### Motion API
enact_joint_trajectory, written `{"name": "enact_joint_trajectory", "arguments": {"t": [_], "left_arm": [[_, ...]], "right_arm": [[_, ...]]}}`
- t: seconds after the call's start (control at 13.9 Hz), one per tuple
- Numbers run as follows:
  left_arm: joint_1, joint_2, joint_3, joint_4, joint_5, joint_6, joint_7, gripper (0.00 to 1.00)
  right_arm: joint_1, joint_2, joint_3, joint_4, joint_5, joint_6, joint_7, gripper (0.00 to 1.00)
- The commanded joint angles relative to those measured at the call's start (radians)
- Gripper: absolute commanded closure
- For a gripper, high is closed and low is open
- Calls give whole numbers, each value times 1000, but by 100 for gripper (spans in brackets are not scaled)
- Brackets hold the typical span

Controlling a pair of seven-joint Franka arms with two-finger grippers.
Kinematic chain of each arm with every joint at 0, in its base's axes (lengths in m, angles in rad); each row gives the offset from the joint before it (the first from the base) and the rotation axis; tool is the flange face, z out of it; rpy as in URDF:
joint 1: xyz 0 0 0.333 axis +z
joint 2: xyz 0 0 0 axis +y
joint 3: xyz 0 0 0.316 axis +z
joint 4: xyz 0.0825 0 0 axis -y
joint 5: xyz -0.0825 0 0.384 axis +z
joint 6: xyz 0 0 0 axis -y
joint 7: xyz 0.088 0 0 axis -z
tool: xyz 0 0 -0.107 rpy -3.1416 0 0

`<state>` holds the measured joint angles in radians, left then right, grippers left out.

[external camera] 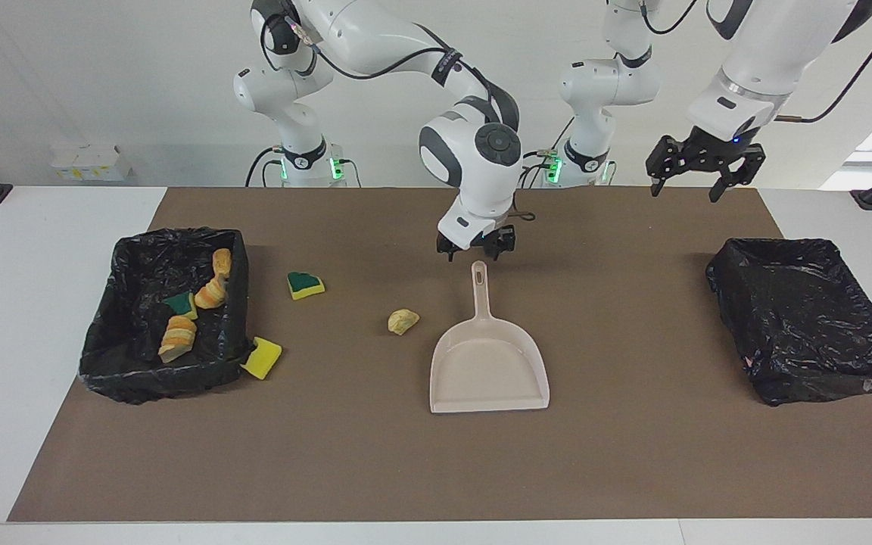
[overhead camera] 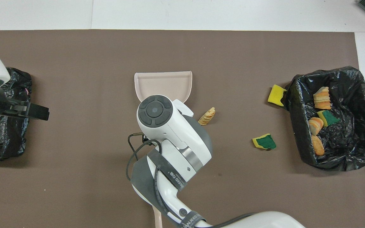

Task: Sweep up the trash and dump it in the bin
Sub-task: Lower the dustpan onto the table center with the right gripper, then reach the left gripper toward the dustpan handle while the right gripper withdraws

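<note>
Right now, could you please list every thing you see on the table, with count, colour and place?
dustpan: 1, beige, flat at the mat's middle, empty
bread-like chunk: 1, pale, beside the dustpan
sponge pieces: 2, yellow and green; one on the mat, one against the filled bin
filled bin: 1, black-lined, right arm's end, holding scraps
empty bin: 1, black-lined, left arm's end
mat: 1, brown
right gripper: open, above the dustpan's handle
left gripper: open, waiting, raised

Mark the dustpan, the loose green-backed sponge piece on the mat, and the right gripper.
dustpan (external camera: 487,367), facing view, on the bare floor of its pan.
green-backed sponge piece (external camera: 304,284), facing view, on its green top.
right gripper (external camera: 475,250), facing view, midway between its open fingertips, above the dustpan's handle.
</note>
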<state>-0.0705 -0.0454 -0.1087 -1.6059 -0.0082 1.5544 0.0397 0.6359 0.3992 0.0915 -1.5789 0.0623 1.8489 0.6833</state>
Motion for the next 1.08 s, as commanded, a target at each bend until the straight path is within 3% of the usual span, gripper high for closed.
{"name": "enact_joint_trajectory", "arguments": {"t": [0.0, 0.14, 0.36, 0.65, 1.01], "left_arm": [[-64, 38, 6, -31, -9, 61, -50, 0], [-106, 41, 6, -92, -10, 171, -76, 0], [-173, 87, 6, -115, -10, 245, -139, 0], [-274, 159, 7, -118, -9, 322, -170, 0], [-382, 236, 4, -181, -9, 482, -282, 0]], "right_arm": [[-9, -225, 5, -270, 48, 76, 18, 0], [22, -351, 7, -444, 66, 162, 30, 0], [89, -433, 7, -567, 159, 231, 35, 0], [169, -468, 7, -599, 197, 237, 76, 0], [264, -401, 7, -607, 197, 283, 150, 0]]}}
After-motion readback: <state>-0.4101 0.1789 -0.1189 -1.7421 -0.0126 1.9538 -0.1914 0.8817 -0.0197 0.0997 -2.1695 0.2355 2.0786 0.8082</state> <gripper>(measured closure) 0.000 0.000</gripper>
